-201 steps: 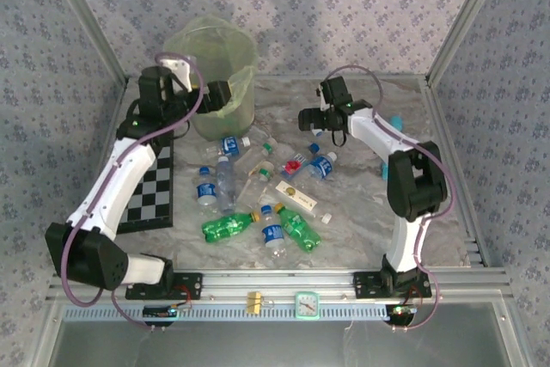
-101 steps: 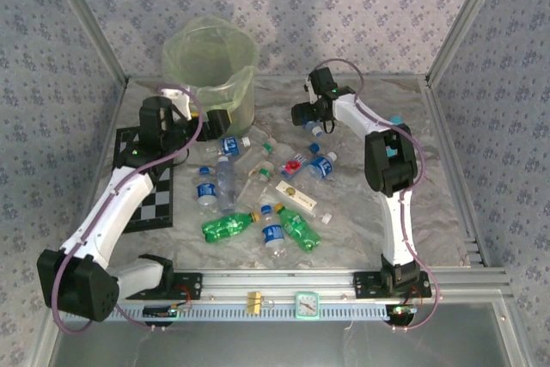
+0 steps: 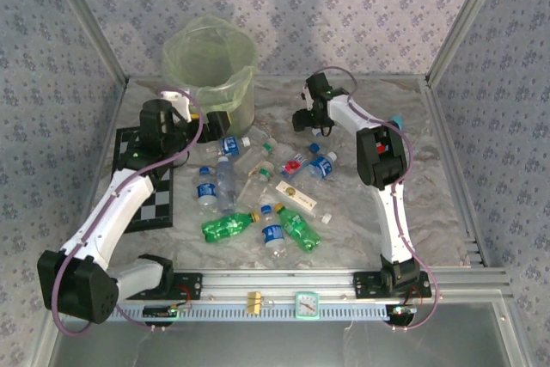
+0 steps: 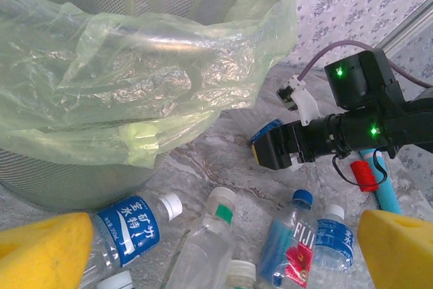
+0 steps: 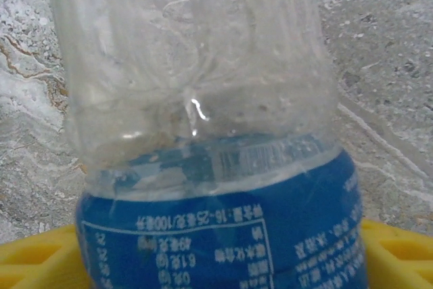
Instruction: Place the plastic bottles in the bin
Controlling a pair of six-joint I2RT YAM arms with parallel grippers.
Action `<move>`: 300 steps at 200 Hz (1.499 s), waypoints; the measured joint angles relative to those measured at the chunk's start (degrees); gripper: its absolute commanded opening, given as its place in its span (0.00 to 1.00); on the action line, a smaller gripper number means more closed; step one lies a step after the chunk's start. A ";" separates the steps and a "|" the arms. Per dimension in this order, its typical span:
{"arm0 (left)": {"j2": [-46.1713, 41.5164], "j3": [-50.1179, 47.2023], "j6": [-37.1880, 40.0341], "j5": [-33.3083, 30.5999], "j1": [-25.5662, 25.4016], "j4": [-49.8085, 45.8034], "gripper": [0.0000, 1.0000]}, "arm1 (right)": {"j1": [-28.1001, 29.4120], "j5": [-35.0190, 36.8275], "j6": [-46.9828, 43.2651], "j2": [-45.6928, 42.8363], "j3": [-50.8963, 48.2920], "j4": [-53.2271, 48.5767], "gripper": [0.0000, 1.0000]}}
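Observation:
The bin point(image 3: 210, 58), lined with a pale green bag point(image 4: 135, 65), stands at the back left. Several plastic bottles lie in the middle of the table: green ones point(image 3: 225, 226) and blue-labelled ones point(image 3: 206, 191). My left gripper point(image 3: 225, 125) hangs open beside the bin, high above a blue-labelled bottle point(image 4: 125, 231), a clear bottle point(image 4: 203, 248) and a FIJI bottle point(image 4: 291, 241); its midpoint is point(image 4: 223, 248). My right gripper point(image 3: 299, 119) is closing on a clear bottle with a blue label point(image 5: 216, 167), yellow fingers point(image 5: 40, 262) on both sides.
A checkerboard mat point(image 3: 146, 186) lies under the left arm. A bottle with a white label lies among the bottles, and a cyan tube point(image 4: 387, 197) lies to the right behind the right arm. Metal frame posts and patterned walls enclose the table.
The left gripper came down a little beside the bin. The right arm swung in toward the back centre and its jaws are closing on a bottle.

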 measured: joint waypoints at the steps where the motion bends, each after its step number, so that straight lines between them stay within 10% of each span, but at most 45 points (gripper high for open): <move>1: 0.00 0.00 -0.02 0.02 0.00 0.00 1.00 | -0.04 -0.11 -0.04 0.02 0.00 0.00 0.71; 79: 0.00 -0.04 -3.37 1.31 0.00 0.24 1.00 | -3.13 -8.41 1.57 -2.40 -5.01 5.44 0.54; 161: 2.51 1.44 -9.75 2.71 -4.83 4.74 1.00 | -2.21 -15.28 3.50 -25.57 -20.59 14.80 0.53; 300: 12.35 7.91 -14.21 2.93 -11.67 11.45 1.00 | 12.98 -21.66 8.57 -43.89 -37.03 27.61 0.53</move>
